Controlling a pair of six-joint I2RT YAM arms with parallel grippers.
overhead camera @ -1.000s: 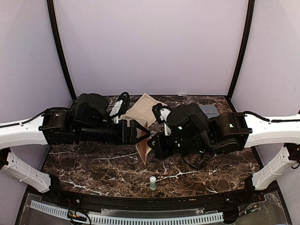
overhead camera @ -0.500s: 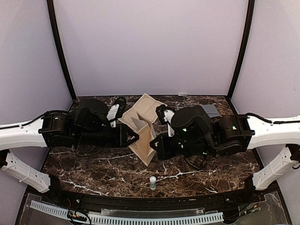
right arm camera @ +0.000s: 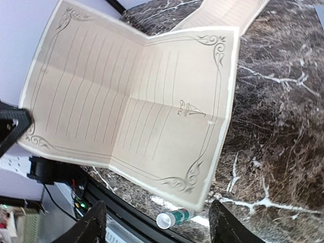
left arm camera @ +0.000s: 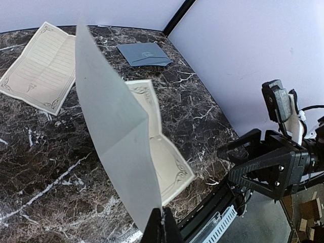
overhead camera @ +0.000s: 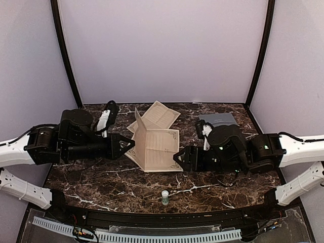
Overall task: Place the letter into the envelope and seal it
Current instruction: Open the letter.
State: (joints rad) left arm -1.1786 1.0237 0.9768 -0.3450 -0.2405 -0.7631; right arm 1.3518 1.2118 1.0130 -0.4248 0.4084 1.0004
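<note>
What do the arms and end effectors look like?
The left arm and right arm both have white outer links, bulky black joint housings and looping black cables. The left end effector and right end effector are black with angular, tapered fingers.

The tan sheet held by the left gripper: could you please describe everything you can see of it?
The tan sheet is thin lined paper with an ornate printed border and a small emblem, creased into panels. Its right part hangs in the air above the marble table; its left panel stands raised, pinched at its edge by the shut left gripper. The open right gripper is near its right edge, not holding it.
</note>
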